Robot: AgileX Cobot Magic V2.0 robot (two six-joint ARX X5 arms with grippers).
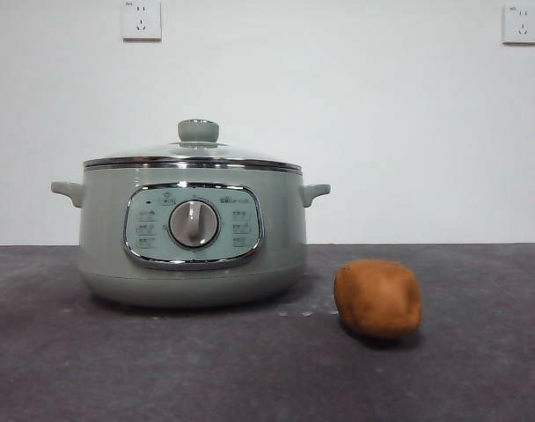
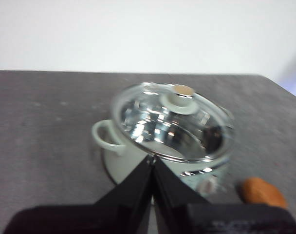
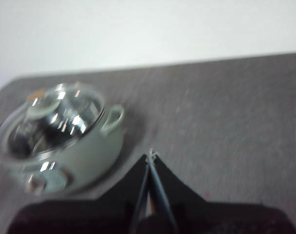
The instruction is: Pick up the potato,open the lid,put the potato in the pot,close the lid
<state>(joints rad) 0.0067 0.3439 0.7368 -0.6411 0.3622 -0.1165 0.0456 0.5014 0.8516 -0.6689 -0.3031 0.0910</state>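
The pale sage-green pot (image 1: 193, 233) stands left of centre on the dark table, dial facing the front view. The glass lid (image 1: 194, 156) with its green knob sits shut on it. The orange-brown potato (image 1: 377, 298) lies on the table to the right of the pot, a little nearer the camera. Neither arm shows in the front view. My left gripper (image 2: 151, 158) is shut and empty, held high in front of the pot (image 2: 162, 146) with the lid (image 2: 175, 122) and potato (image 2: 262, 192) below. My right gripper (image 3: 151, 155) is shut and empty, high to the side of the pot (image 3: 65, 146).
The dark grey table (image 1: 267, 369) runs back to a white wall with two sockets (image 1: 142, 19) high up. Bare table lies in front of the pot and to the right of the potato.
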